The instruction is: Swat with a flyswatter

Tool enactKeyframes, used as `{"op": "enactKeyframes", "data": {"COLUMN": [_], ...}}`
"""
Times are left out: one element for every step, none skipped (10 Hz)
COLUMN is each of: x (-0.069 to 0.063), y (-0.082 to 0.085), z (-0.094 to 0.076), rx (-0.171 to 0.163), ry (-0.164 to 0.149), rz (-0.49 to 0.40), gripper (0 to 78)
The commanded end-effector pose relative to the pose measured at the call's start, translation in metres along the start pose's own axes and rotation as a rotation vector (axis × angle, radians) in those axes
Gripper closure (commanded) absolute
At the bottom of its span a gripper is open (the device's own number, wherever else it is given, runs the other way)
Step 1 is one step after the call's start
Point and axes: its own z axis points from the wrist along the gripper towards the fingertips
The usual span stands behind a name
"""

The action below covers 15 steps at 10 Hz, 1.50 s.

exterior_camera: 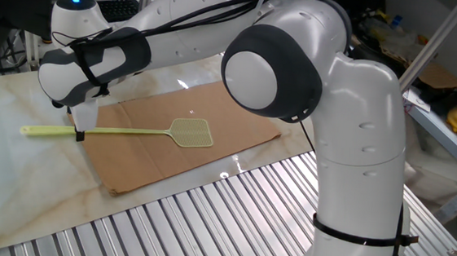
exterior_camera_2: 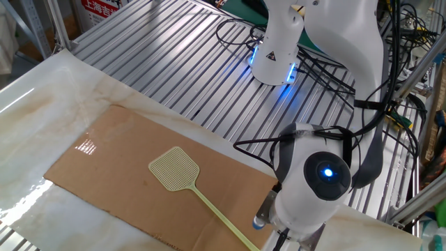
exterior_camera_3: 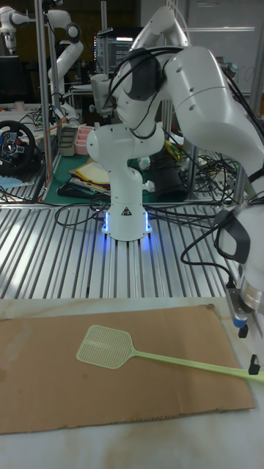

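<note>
The flyswatter (exterior_camera: 122, 129) is seen lying left of centre, its mesh head on the cardboard sheet (exterior_camera: 180, 145). Its handle is just below the end effector (exterior_camera: 78, 132) at the sheet's left edge. The handle's end is extended onto the marble worktop (exterior_camera: 12, 176).

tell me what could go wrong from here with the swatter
1. The end effector is above the flyswatter handle well away from the mesh head, so the long thin handle may flex or twist in the grip during a swing.
2. The head lies flat on the cardboard sheet; a hard swat might shift that loose sheet.
3. Whether the fingers will hold the handle firmly is not visible, so the swatter could slip on lifting.
</note>
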Motion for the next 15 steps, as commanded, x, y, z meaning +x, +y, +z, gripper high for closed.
{"op": "enactKeyframes", "data": {"x": [0.000, 0.000, 0.000, 0.000, 0.001, 0.001, 0.002, 0.002, 0.002, 0.002, 0.002, 0.003, 0.003, 0.004, 0.004], "y": [0.001, 0.001, 0.001, 0.001, 0.002, 0.005, 0.008, 0.009, 0.009, 0.009, 0.009, 0.010, 0.011, 0.011, 0.012], "z": [-0.001, -0.001, -0.001, -0.001, -0.001, 0.001, 0.003, 0.005, 0.005, 0.005, 0.006, 0.007, 0.009, 0.010, 0.013], "rx": [0.007, 0.007, 0.007, -0.011, -0.013, -0.014, -0.015, -0.015, -0.016, -0.017, -0.017, -0.018, -0.019, -0.019, -0.019], "ry": [0.002, 0.002, 0.002, 0.093, 0.094, 0.096, 0.095, 0.092, 0.094, 0.093, 0.093, 0.093, 0.089, 0.087, 0.083], "rz": [0.003, 0.003, 0.003, 0.036, 0.036, 0.040, 0.042, 0.046, 0.044, 0.044, 0.043, 0.042, 0.044, 0.044, 0.046], "gripper": [0.1, 0.1, 0.1, 0.1, 0.1, 0.1, 0.1, 0.1, 0.1, 0.1, 0.1, 0.1, 0.1, 0.1, 0.1]}}
